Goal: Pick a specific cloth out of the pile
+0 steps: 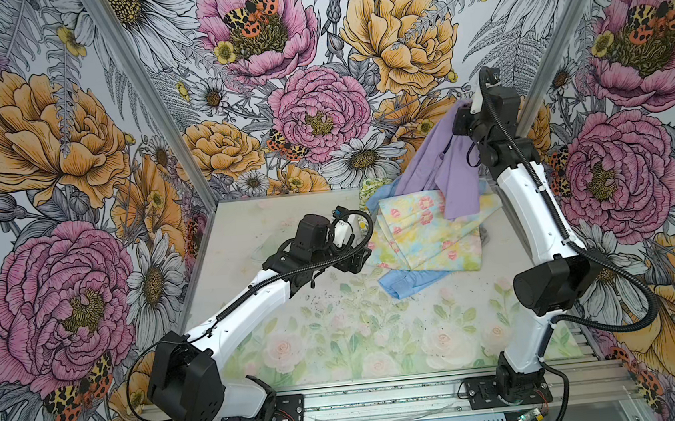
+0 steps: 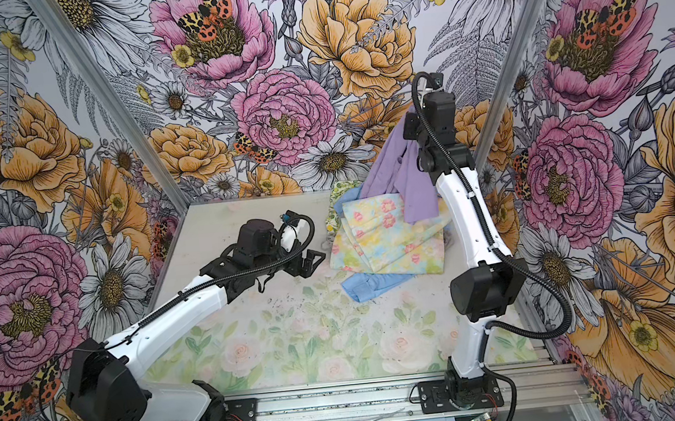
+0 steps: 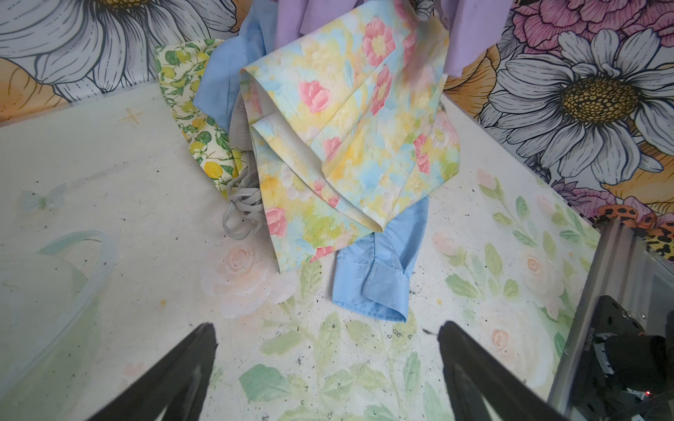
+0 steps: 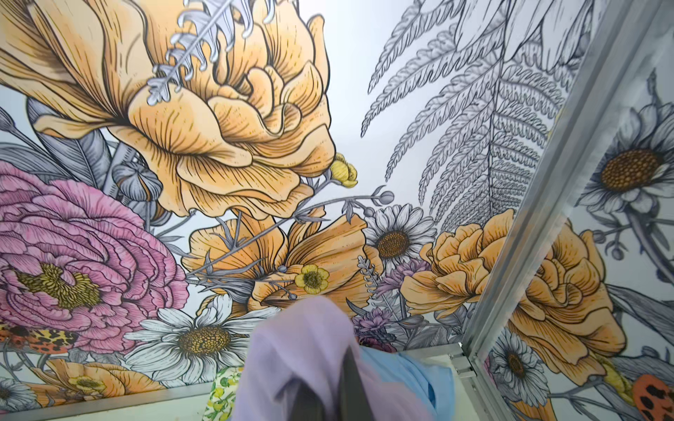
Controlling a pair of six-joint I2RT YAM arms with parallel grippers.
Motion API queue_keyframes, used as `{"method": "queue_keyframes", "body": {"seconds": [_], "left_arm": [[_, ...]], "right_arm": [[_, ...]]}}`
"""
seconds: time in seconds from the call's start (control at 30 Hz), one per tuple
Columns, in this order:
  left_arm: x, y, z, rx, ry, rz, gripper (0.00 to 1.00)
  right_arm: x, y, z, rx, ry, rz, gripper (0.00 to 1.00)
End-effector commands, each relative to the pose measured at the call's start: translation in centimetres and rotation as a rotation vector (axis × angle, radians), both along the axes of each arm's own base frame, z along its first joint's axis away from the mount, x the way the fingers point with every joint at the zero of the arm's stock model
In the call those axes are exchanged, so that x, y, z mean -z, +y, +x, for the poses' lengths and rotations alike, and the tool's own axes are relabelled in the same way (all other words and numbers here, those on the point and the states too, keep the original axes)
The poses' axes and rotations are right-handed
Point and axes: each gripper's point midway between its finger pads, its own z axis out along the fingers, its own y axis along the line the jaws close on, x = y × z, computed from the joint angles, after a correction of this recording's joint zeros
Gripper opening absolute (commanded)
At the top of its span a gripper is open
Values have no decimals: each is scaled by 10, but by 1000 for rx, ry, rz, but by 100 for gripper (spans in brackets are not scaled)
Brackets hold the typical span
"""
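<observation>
1. The right gripper (image 1: 464,111) is clamped on the top end of the cloth (image 1: 442,165), high over the table's far right corner, near the back wall.
2. In the right wrist view the lilac fabric is bunched around the dark fingers (image 4: 350,375). The jaws are pinched together on it.
3. The cloth is hung from that grip in long folds. Its lower end is draped onto the pile (image 1: 435,249), touching the floral cloth (image 1: 412,221).
4. The pile is placed at the far right of the table (image 1: 338,336). The floral cloth is laid on top, with the blue shirt (image 1: 401,287) under it and a cuffed sleeve stuck out toward the near side.
5. A lemon-print piece (image 1: 367,190) is tucked in at the pile's far left edge, beside the blue shirt.
6. Grey straps (image 3: 240,207) are seen in the left wrist view, between the lemon-print piece and the floral cloth.
7. The left gripper (image 1: 357,260) is spread wide with nothing held, well above the table just left of the pile. Contact with the floral cloth cannot be told from the top views.
8. In the left wrist view bare table is seen between its fingers (image 3: 182,364). The blue sleeve is ahead of them, not touched.
</observation>
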Motion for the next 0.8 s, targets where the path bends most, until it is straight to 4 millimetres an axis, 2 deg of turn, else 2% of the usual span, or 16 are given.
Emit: {"method": "queue_keyframes", "body": {"seconds": [0.0, 0.17, 0.3, 0.57, 0.77], "left_arm": [[0, 4, 8, -34, -12, -6, 96], [2, 7, 11, -53, -13, 4, 96], [3, 13, 17, -80, -11, 3, 96], [-6, 44, 36, -188, -33, -23, 96], [-24, 73, 48, -277, -86, -87, 96]], "right_arm": [[-67, 5, -10, -24, -189, 40, 0], [-107, 15, -15, -67, -304, 86, 0], [-121, 30, -24, -113, -335, 110, 0], [-115, 82, -58, -223, -286, 74, 0], [-87, 117, -78, -304, -203, 97, 0]]}}
